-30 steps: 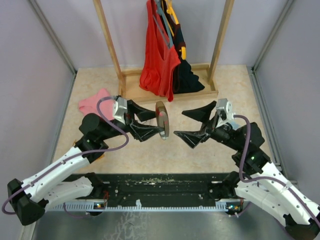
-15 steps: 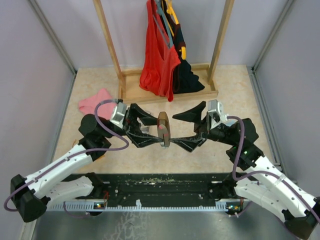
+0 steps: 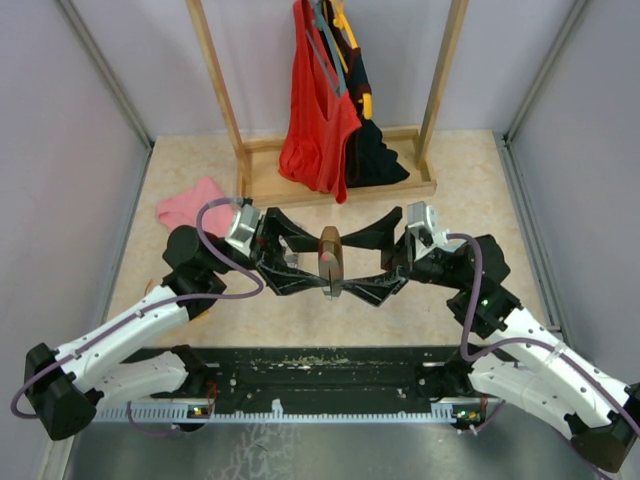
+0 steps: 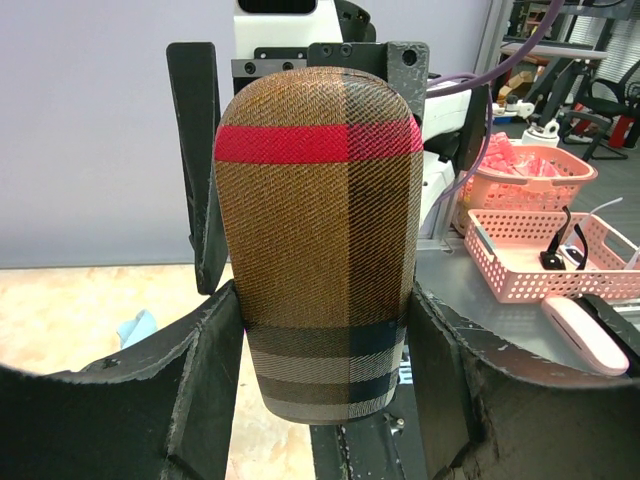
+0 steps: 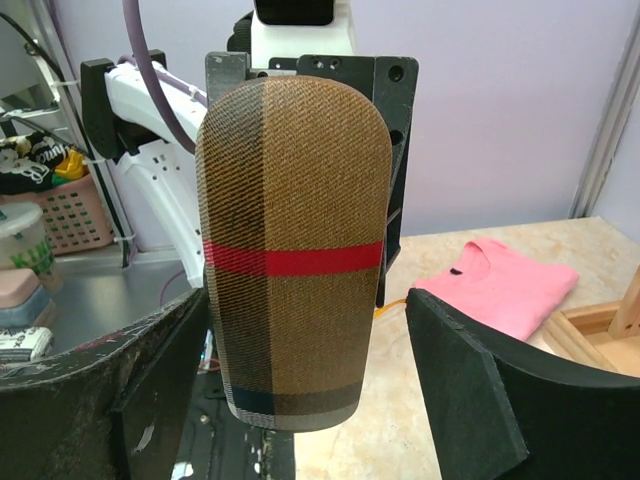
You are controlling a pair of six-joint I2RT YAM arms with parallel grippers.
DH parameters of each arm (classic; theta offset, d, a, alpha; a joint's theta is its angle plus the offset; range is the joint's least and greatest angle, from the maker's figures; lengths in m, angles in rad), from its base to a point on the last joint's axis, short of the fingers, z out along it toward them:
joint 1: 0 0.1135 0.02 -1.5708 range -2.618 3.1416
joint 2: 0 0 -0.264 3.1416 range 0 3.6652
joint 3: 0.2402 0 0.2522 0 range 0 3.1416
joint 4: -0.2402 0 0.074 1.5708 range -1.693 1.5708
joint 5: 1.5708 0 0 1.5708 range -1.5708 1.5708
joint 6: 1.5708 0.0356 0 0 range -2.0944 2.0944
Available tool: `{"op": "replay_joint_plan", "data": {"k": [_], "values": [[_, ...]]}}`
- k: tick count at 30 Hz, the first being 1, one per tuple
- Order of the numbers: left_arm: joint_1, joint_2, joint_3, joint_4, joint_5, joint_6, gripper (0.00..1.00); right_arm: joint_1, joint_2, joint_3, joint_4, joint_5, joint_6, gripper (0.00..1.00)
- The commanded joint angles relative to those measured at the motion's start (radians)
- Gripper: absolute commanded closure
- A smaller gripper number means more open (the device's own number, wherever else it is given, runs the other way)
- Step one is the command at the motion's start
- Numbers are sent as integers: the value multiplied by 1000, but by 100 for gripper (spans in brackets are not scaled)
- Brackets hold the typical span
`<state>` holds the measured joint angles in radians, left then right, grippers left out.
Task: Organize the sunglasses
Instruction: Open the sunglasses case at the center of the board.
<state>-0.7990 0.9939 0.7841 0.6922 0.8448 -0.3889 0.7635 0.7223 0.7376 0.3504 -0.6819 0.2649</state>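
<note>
Black mounting rail along the near table edge, both arm bases bolted to it. Next out, held off the tan tabletop between the two arms: one brown plaid case, oblong, red stripe across it, standing on end and seemingly closed. Left gripper: partly closed, both fingers pressed to the case's sides and carrying it. Right gripper: jaws wide and straddling the same case from the opposite side, one finger clearly apart from the fabric, so no grip on it yet. A scrap of light blue cloth lies on the table below. Sunglasses: not visible in any view; whether they lie inside the case cannot be told. Further back, a pink garment at far left, then a wooden rack hung with a red top and a dark garment. Progress, as a judgement: if the glasses are cased, only the hand-over and setting down remain — if not, nearly everything is left.
</note>
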Motion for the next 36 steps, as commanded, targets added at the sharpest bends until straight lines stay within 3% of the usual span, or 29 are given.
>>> {"op": "replay_joint_plan", "data": {"k": [1, 10, 18, 29, 36], "values": [[-2, -8, 35, 67, 22, -8, 100, 8, 2, 23, 29, -6, 7, 22], [-3, -5, 41, 68, 23, -9, 100, 10, 34, 39, 31, -43, 31, 29], [-2, -19, 31, 43, 4, 14, 100, 10, 31, 42, 8, -7, 26, 65], [-2, -83, 78, -244, -230, 178, 100, 10, 51, 103, -186, 296, -14, 97], [-4, -80, 130, -401, -428, 245, 100, 10, 111, 172, -315, 518, -4, 100]]}}
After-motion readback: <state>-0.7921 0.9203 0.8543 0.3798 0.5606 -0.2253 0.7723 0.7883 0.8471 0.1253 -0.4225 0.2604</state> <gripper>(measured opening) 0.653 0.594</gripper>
